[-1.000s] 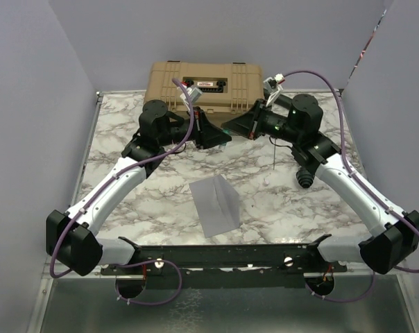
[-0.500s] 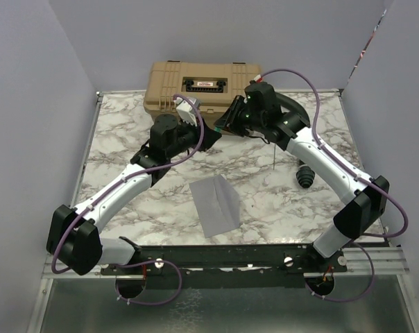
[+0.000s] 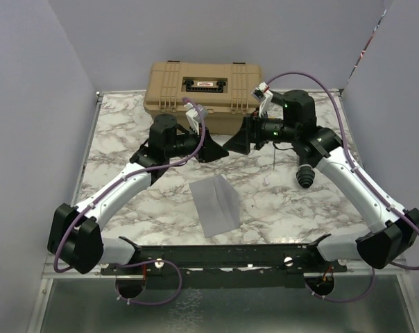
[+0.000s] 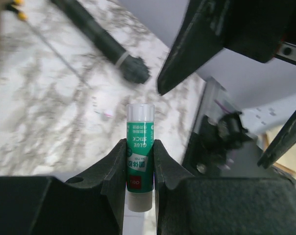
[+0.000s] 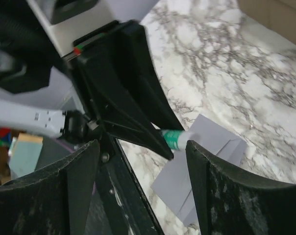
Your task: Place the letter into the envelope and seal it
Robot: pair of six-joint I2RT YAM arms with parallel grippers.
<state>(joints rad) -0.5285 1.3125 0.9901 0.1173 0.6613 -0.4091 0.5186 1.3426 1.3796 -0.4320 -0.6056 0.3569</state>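
Note:
The grey envelope lies flat on the marble table in front of both arms, also seen in the right wrist view. The letter is hidden. My left gripper is held above the table, shut on a green glue stick whose pale cap points away from the wrist. My right gripper faces it closely with its jaws wide open. The glue stick's capped tip sits just inside the right-hand finger, touching nothing that I can make out. The right gripper's dark fingers loom over the stick.
A tan hard case stands at the back of the table behind both grippers. A black ribbed object lies by the right arm, with a thin dark rod beside it. Purple walls close in the sides.
The right gripper has gone from shut to wide open and has shifted lower, though still higher than the left gripper. The left gripper still holds the glue stick and has moved lower.

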